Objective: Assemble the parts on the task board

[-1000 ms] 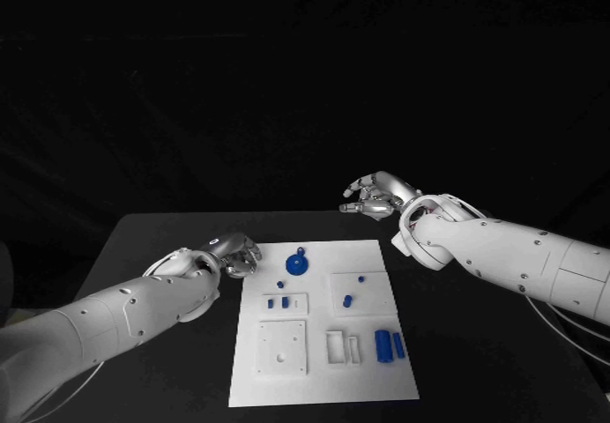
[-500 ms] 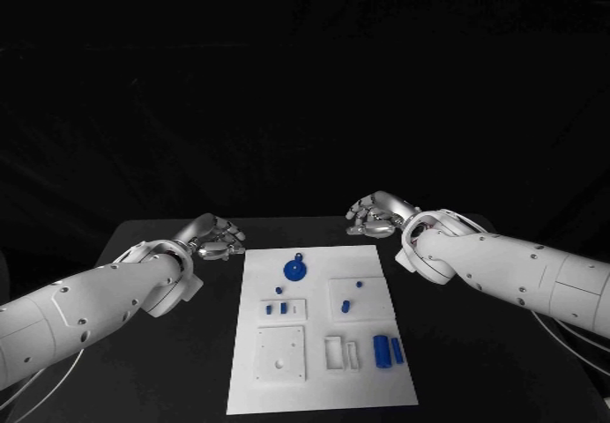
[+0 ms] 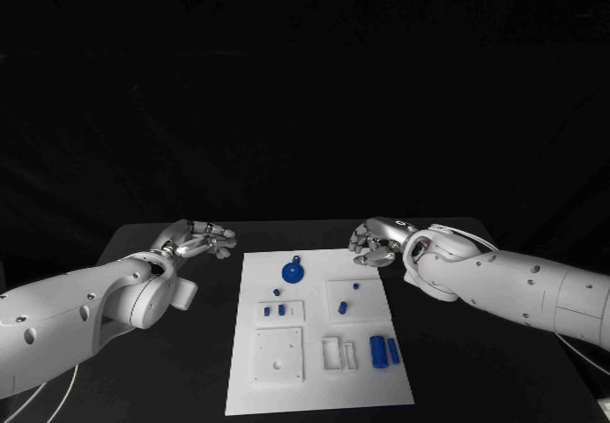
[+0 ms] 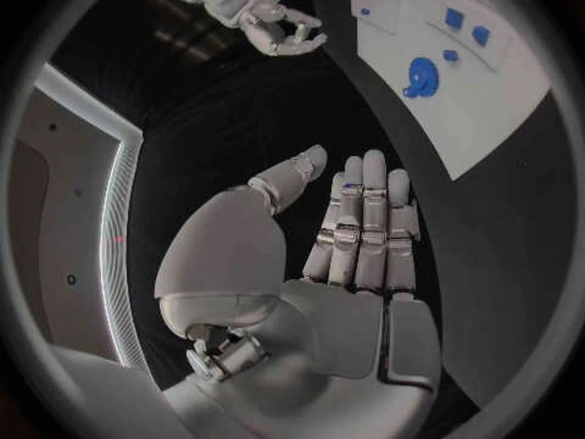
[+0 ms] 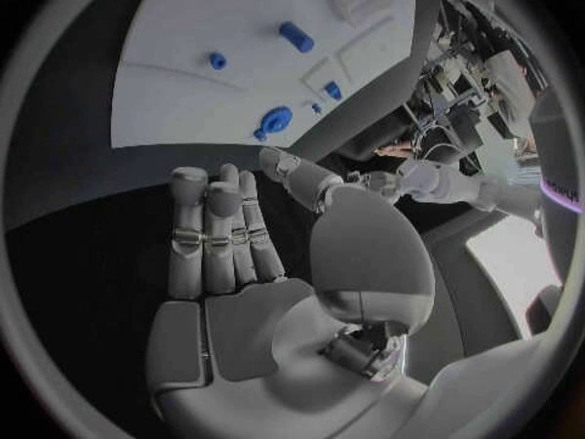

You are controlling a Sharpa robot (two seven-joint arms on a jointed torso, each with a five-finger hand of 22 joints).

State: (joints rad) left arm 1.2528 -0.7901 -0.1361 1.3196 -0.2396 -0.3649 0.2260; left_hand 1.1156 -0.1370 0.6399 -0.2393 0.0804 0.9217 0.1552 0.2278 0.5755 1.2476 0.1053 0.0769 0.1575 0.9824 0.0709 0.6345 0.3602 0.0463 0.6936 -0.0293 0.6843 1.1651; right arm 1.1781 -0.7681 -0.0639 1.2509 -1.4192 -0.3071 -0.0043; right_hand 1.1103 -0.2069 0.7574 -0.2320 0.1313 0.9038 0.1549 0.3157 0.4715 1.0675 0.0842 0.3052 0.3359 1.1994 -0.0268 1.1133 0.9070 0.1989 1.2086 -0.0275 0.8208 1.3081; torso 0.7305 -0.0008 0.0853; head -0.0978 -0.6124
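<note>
Head view: the white task board (image 3: pixel 324 330) lies mid-table, with a round blue part (image 3: pixel 293 270) near its far end and two blue bars (image 3: pixel 385 350) near its right edge. The left hand (image 3: pixel 201 240) and right hand (image 3: pixel 377 241) hover off the far corners, probably both empty.

Left wrist view: left hand (image 4: pixel 330 263) flat, fingers extended, holding nothing.

Right wrist view: right hand (image 5: pixel 262 263) likewise extended and empty.

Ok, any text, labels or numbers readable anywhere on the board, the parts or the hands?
None can be read.
Task board: plain white, no print visible.
Blue parts, such as the round one: no markings visible.
Left hand and right hand: bare silver, no lettering.
</note>
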